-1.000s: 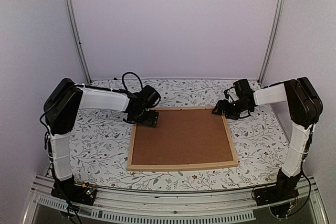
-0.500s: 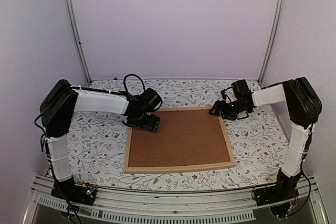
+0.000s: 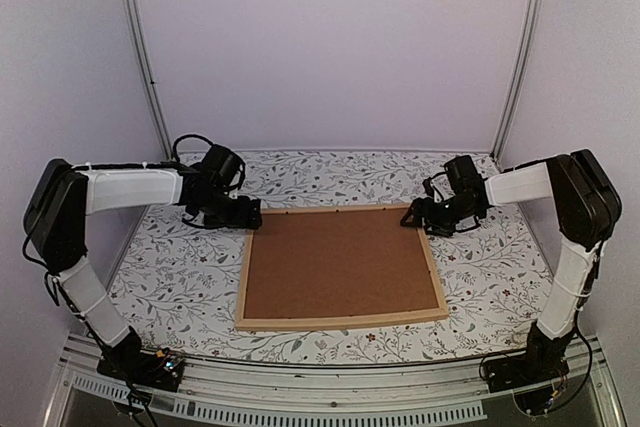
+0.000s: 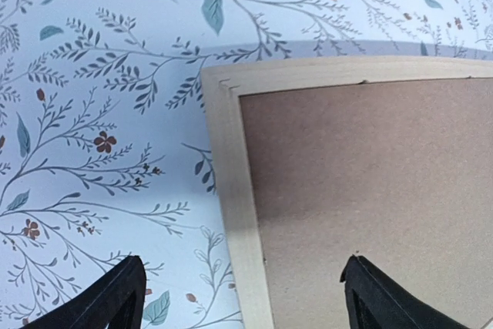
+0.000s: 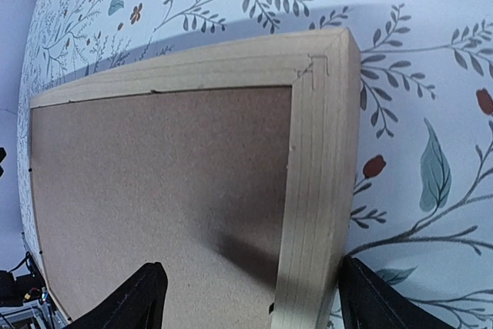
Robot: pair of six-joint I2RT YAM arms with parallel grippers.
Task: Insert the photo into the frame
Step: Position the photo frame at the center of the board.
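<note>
The frame (image 3: 340, 320) of light wood lay flat at the middle of the table, back side up, with a plain brown backing board (image 3: 340, 262) filling its opening. It rested on a white tablecloth (image 3: 170, 272) printed with leafy twigs and small red flowers.

The left gripper (image 3: 243, 215) hung low at the frame's far left corner. In the left wrist view its jaws stood wide apart and held nothing: one fingertip (image 4: 115, 298) was over the cloth and the other over the backing board (image 4: 370, 175), with the frame's left rail (image 4: 231, 213) between them.

The right gripper (image 3: 418, 217) sat at the far right corner. In the right wrist view its jaws were also spread wide and closed on nothing. They straddled the right rail (image 5: 316, 159), one fingertip (image 5: 142, 298) above the board (image 5: 154, 190) and the other above the cloth beside the frame. Whether either gripper touched the wood could not be told.
</note>
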